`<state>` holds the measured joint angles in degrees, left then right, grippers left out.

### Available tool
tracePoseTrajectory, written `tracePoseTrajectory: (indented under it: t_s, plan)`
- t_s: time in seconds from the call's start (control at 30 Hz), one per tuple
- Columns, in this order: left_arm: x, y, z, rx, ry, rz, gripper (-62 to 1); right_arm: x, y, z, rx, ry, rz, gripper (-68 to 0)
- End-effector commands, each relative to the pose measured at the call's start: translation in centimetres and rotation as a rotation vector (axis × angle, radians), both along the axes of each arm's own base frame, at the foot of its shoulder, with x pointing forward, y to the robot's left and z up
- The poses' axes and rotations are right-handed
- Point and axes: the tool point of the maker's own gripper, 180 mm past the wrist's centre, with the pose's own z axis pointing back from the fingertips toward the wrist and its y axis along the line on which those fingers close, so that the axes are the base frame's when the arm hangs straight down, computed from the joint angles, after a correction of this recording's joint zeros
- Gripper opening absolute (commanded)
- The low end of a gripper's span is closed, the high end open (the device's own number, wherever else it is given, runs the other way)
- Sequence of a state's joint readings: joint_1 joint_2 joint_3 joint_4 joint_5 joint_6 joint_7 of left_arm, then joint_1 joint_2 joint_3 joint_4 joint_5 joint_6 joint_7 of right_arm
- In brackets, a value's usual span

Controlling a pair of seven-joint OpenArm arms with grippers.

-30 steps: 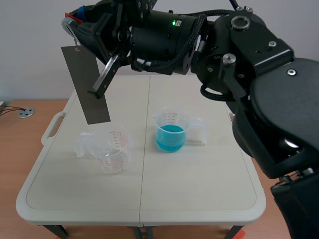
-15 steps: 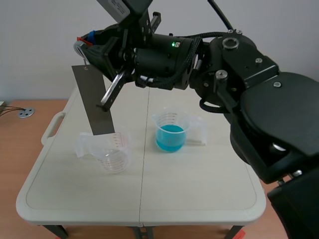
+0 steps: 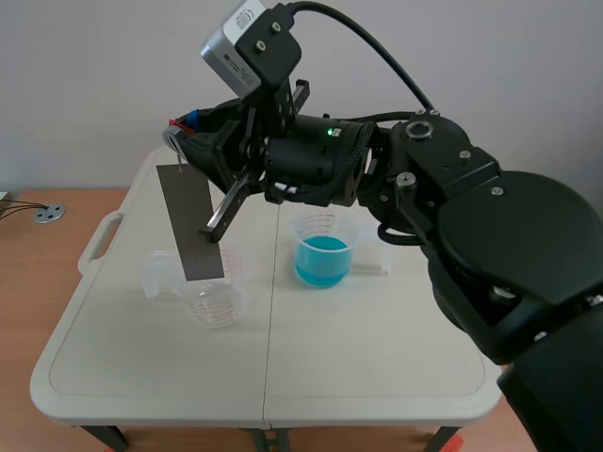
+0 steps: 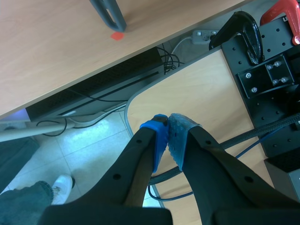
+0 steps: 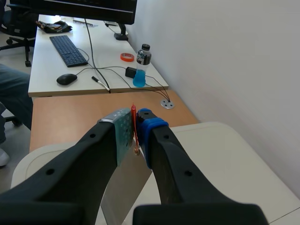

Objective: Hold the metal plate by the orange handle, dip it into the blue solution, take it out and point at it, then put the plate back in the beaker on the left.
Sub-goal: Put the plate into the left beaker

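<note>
A grey metal plate (image 3: 193, 221) hangs tilted from its orange handle (image 5: 134, 127), and my right gripper (image 3: 186, 132) is shut on that handle. The right arm reaches across from the right, high over the table. The plate's lower end sits at the mouth of the clear empty beaker (image 3: 214, 290) on the left; how deep it goes I cannot tell. The beaker of blue solution (image 3: 322, 250) stands to the right of it. In the right wrist view the plate (image 5: 123, 187) drops away below the gripper (image 5: 133, 124). My left gripper (image 4: 167, 136) is shut on nothing, off the table and facing the floor.
The white folding table (image 3: 377, 339) has a carry handle (image 3: 97, 243) on its left edge and stands on a wooden desk with a round cable socket (image 3: 49, 214). A wall is behind. Beyond the right gripper, a desk holds a keyboard (image 5: 68, 49) and a bottle (image 5: 141, 65).
The right arm has come down and shifted right with the plate. The plate's lower end has gone from above the table to the mouth of the left beaker.
</note>
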<state>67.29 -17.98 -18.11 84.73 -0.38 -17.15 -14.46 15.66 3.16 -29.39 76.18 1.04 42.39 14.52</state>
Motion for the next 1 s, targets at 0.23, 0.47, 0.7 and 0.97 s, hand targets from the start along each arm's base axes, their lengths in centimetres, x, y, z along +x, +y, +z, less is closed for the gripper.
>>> tracePoseTrajectory:
  t_s: [0.23, 0.47, 0.7, 0.97]
  plan:
    - [0.3, -0.1, 0.3, -0.005, -0.014, -0.004, -59.4, 0.2, 0.4, -0.3, 0.071, 0.042, 0.017, -66.2]
    - [0.3, -0.1, 0.3, -0.005, -0.014, -0.004, -59.4, 0.4, 0.6, -2.4, 0.075, 0.107, 0.011, -66.2]
    - [0.3, -0.1, 0.3, -0.006, -0.014, -0.004, -59.4, 0.4, 0.7, -4.2, 0.074, 0.166, 0.004, -66.2]
    - [0.3, -0.1, 0.3, -0.006, -0.015, -0.004, -59.4, 0.4, 0.6, -4.8, 0.059, 0.178, 0.001, -64.4]
